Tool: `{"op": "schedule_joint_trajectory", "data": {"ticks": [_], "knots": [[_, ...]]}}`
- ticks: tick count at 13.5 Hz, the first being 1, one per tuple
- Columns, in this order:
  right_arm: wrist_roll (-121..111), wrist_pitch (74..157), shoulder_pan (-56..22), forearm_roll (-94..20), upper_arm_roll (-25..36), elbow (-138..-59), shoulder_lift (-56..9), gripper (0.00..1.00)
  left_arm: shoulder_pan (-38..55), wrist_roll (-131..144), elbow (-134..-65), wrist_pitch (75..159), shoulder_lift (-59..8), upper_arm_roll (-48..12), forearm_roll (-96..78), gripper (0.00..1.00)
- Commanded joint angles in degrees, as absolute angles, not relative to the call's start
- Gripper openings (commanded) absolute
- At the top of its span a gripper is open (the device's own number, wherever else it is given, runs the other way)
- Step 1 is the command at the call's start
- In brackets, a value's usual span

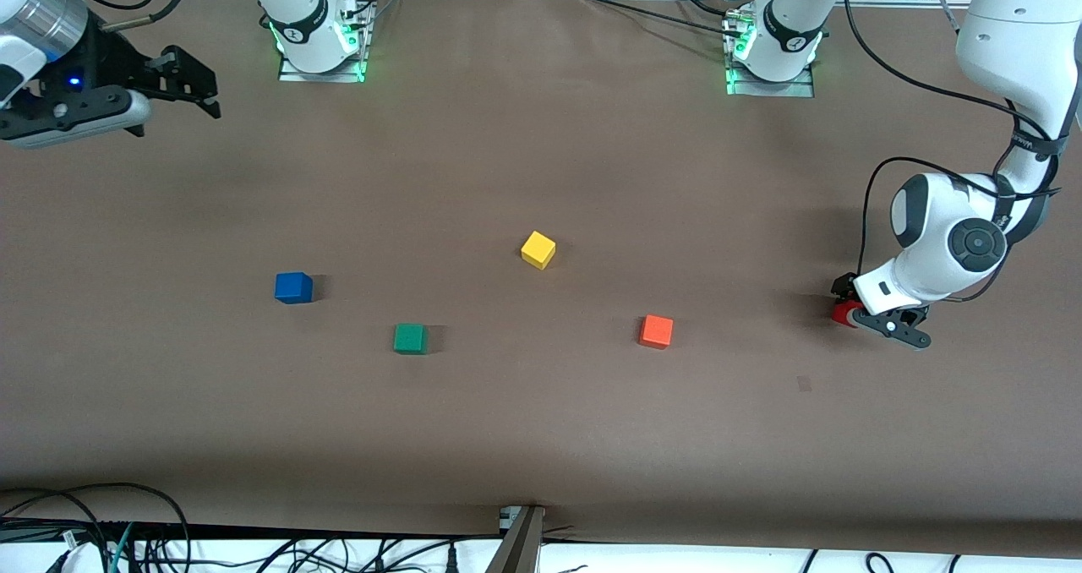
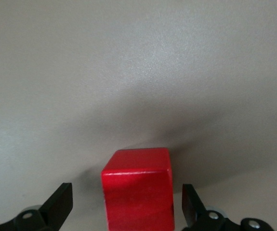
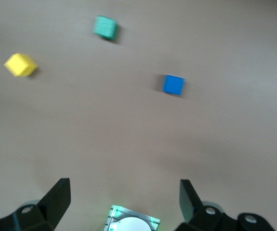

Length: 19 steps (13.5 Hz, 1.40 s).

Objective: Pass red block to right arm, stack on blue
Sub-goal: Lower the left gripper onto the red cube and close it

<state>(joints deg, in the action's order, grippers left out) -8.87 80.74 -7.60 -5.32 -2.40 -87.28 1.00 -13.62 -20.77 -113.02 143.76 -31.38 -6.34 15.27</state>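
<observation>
Left gripper [image 1: 855, 316]: seen at the right edge of the front view, low at the table [image 1: 541, 133], its fingers spread on either side of the red block [image 1: 842, 313]. In the left wrist view the gripper [image 2: 127, 204] showed a gap between each finger and the block [image 2: 138, 188], so the fingers were not pressing it.

Red block: sat on the table at the left arm's end, at the lower right of the front view, partly hidden by the gripper there.

Right gripper [image 1: 173, 83]: hung in the upper left corner of the front view, high over the right arm's end of the table, holding nothing. The right wrist view showed the gripper [image 3: 124, 199] with fingers wide apart.

Blue block [image 1: 293, 287]: lay left of centre in the front view, alone on the table, well apart from the red block. In the right wrist view it [image 3: 174, 84] appeared right of centre.

Green block [image 1: 410, 338]: lay lower and to the right of the blue block in the front view, near it.

Yellow block [image 1: 538, 249]: lay at mid-frame.

Orange block [image 1: 656, 331]: lay right of centre, between the green and red blocks.
</observation>
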Motion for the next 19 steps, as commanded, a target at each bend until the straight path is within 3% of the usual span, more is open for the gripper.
{"op": "schedule_joint_trajectory", "data": {"ticks": [1, 4, 6, 10, 15, 19], "knots": [[-16.76, 80.94, -6.77, -11.93, -2.46, -87.54, 0.27, 1.00, -14.77, -21.01, -112.94, 144.32, -32.08, -7.38, 12.41, 0.88], [-23.80, 82.96, -6.59, -18.00, -2.37, -87.89, -0.53, 1.00, -14.33, -20.92, -112.85, 144.14, -32.08, -7.47, 11.69, 0.25], [-27.32, 84.80, -6.50, -20.99, -2.37, -88.94, -0.61, 1.00, -14.33, -21.01, -112.68, 143.79, -31.82, -7.47, 11.69, 0.00], [-34.18, 87.10, -6.15, -23.99, -2.37, -90.26, -1.58, 1.00, -17.04, -27.31, -112.33, 143.26, -29.97, -12.64, 11.69, 0.00], [-33.93, 86.40, -5.71, -24.35, -2.29, -90.26, -1.67, 1.00, -28.46, -32.07, -111.19, 142.57, -30.14, -28.45, 11.43, 0.00], [-26.12, 84.12, -5.45, -24.34, -1.41, -90.26, -1.58, 1.00, -30.40, -37.06, -105.40, 132.22, -30.15, -33.30, 8.20, 0.00]]}}
